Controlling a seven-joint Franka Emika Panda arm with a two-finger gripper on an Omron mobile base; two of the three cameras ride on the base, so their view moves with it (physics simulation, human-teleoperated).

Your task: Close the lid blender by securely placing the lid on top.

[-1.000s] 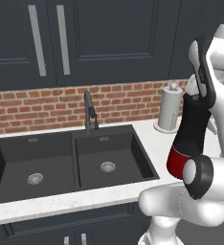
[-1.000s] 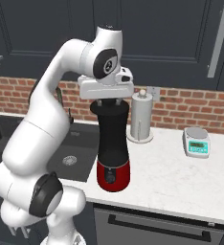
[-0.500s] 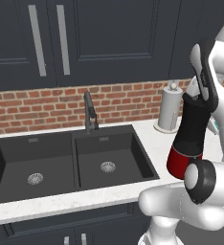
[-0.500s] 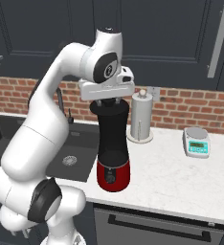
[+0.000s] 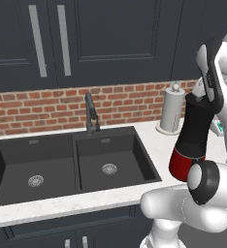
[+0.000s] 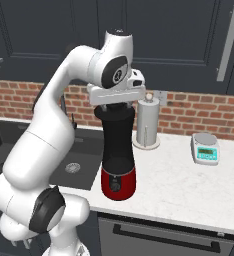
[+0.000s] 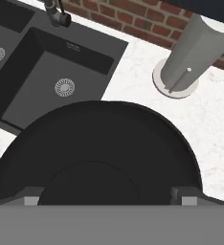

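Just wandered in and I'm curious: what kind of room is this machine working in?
A kitchen, rendered rather than real: a black double sink with faucet, a red-based blender on a pale counter, brick backsplash behind.

Glossy white rounded arm segments (image 6: 44, 145) with dark grey circular joint caps; the flat white hand (image 6: 116, 93) carries seemingly dark fingers.

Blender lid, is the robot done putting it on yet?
Almost. The lid already looks to sit on top of the blender, the round black top under the hand. The gripper is right over the jar's mouth, but whether its fingers are clamped on the lid is hidden. Left: let go and lift away.
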